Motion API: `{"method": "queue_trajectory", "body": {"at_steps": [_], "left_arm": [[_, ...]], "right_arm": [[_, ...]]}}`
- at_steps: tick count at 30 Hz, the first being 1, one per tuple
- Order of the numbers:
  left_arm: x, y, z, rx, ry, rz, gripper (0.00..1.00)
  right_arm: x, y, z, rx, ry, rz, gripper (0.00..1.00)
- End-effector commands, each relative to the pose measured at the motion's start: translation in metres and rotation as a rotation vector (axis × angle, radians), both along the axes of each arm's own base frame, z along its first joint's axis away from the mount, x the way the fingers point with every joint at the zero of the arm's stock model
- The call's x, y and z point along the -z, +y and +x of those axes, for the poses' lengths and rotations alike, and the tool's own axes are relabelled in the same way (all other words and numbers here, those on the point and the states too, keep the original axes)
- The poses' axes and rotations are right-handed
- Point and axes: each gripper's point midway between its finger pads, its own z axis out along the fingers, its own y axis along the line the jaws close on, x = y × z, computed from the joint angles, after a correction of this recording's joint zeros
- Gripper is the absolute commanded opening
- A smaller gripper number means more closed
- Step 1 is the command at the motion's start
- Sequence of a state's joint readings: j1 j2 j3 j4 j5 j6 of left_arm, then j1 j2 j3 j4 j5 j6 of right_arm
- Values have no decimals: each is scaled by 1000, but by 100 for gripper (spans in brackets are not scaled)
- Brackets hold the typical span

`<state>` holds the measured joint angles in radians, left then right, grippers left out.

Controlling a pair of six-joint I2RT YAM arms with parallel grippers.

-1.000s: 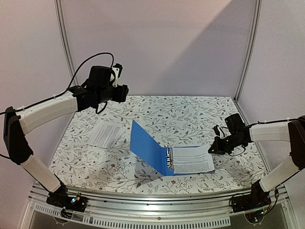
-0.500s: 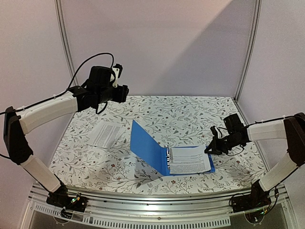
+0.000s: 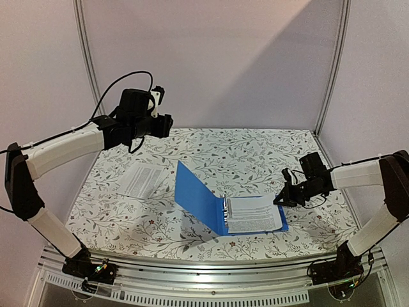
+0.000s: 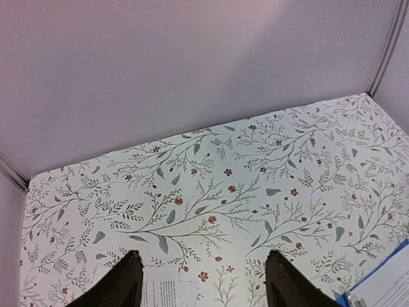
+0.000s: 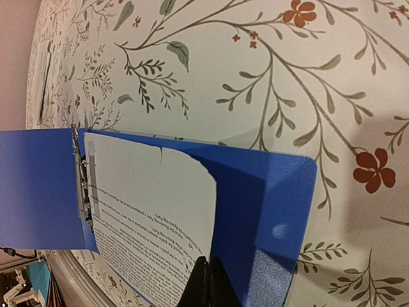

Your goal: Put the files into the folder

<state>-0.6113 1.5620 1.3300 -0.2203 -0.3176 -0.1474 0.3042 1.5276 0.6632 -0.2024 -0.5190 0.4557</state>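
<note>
floral-print table is carrying the folder, open, one cover tilting up. filed sheet is lying on the rings; loose sheet is lying well left. right gripper, pressed together, is sitting at the filed sheet's outer edge: seating step, i judge. left gripper, spread and empty, is hovering high; next it needs lowering onto the loose sheet.

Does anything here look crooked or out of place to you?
Yes. A loose sheet lies on the table, left of the open blue folder and outside it. The filed sheet has one bent corner, on the side by the shut right gripper.
</note>
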Motion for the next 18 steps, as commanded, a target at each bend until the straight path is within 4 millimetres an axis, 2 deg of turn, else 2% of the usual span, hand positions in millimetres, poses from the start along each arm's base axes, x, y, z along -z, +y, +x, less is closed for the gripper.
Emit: {"method": "queue_trajectory", "body": {"at_steps": [1, 3, 6, 9, 12, 18], "left_arm": [[4, 1, 3, 0, 4, -11, 66], [3, 3, 4, -9, 3, -4, 66], [1, 11, 5, -48, -7, 18, 67], [0, 26, 7, -117, -9, 28, 81], [7, 43, 11, -190, 12, 11, 95], [19, 69, 23, -254, 65, -35, 97]], "right_arm": [[-2, -2, 4, 9, 13, -15, 5], [-4, -4, 4, 7, 14, -27, 8], [-6, -7, 4, 9, 17, -45, 18], [-6, -11, 3, 18, 21, -75, 31], [-6, -16, 3, 25, 25, -103, 37], [-13, -31, 9, 54, -11, -196, 46]]}}
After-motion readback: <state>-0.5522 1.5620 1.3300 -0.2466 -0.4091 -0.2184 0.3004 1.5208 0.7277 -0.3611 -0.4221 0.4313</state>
